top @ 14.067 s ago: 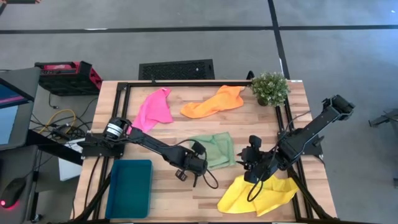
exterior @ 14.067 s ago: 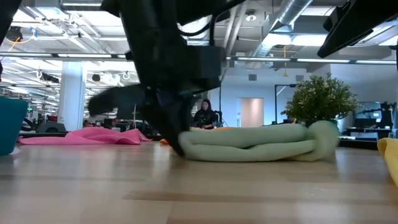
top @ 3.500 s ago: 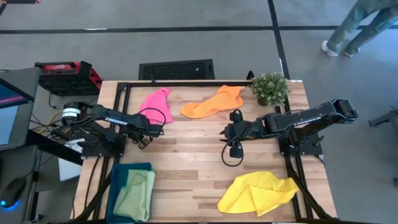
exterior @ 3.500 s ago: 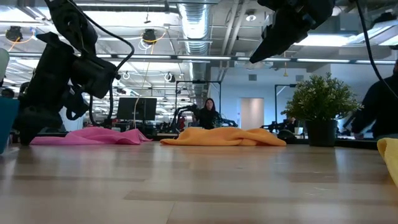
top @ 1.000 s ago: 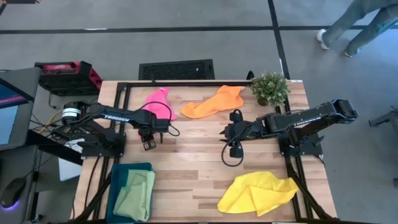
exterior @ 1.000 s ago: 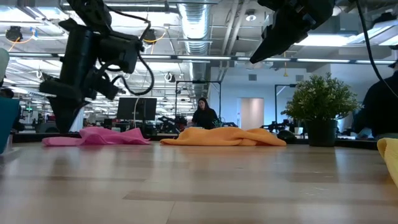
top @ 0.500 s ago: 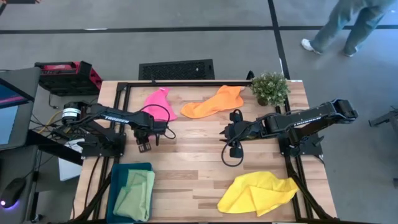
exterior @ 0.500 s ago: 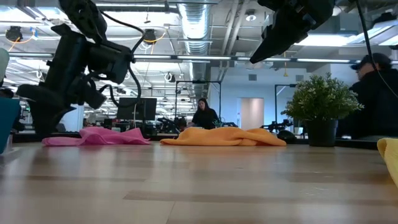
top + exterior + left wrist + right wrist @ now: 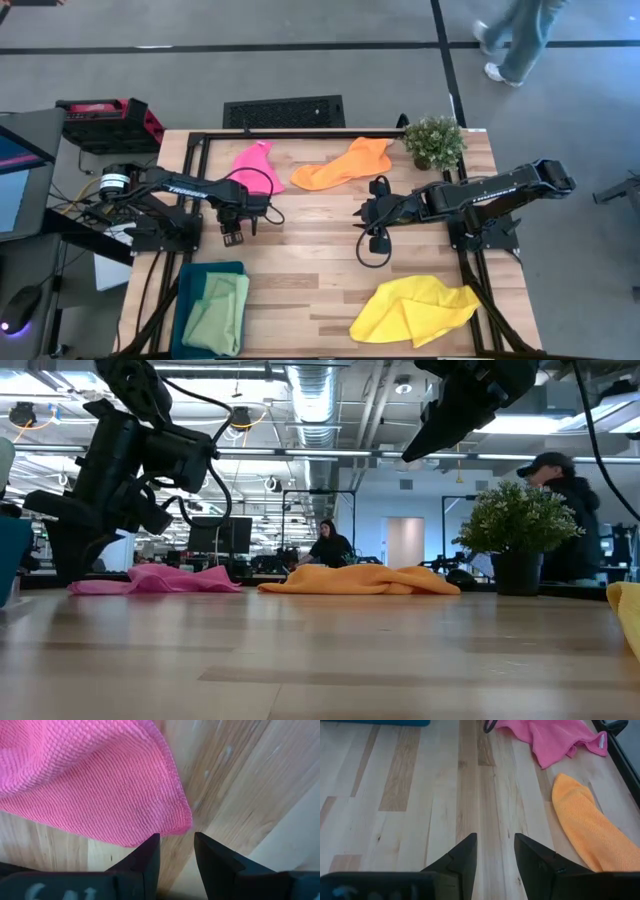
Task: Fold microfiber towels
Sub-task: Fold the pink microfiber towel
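The hot pink towel (image 9: 252,168) lies crumpled at the far left of the table, and the orange towel (image 9: 345,164) lies beside it at the far middle. Near the front right edge is the yellow towel (image 9: 415,310). The light green towel (image 9: 217,314) lies folded in the teal bin (image 9: 190,275). My left gripper (image 9: 232,235) is open and points down at the pink towel's near corner (image 9: 184,822), which lies just ahead of its fingertips. My right gripper (image 9: 364,222) hangs open above bare wood at mid table, holding nothing. My left gripper points down with one fingertip (image 9: 151,842) at the hem beside the pink towel's near corner (image 9: 172,827) and the other over bare wood. Whether either finger touches the cloth I cannot tell. The towel lies flat on the table.
A potted plant (image 9: 433,142) stands at the far right corner. A black frame rail (image 9: 300,131) runs along the far edge. Bare wood (image 9: 300,260) spans the table's middle. A person (image 9: 565,510) stands beyond the table on the right.
My left gripper has moved across toward the table's far left, coming in at the pink towel's near corner. The light green towel has gone into the teal bin, and my right arm has moved away from the yellow towel.
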Controlling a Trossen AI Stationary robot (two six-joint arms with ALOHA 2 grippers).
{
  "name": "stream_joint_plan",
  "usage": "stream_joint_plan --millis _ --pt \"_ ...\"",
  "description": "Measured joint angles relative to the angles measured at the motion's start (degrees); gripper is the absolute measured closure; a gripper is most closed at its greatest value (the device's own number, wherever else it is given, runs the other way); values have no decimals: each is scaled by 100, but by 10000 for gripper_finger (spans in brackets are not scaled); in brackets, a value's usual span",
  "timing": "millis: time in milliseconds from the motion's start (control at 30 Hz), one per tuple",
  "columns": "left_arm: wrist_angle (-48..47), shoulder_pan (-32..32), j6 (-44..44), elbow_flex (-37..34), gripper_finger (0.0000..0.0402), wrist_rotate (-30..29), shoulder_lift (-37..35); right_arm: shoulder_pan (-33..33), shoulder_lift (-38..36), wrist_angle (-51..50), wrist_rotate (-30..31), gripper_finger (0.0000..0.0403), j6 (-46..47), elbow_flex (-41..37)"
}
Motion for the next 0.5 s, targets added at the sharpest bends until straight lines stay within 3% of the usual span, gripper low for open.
stream_joint_plan --millis 500 --pt "160 0 -35 -1 287 -15 13 0 0 -16 0 248 -43 -2"
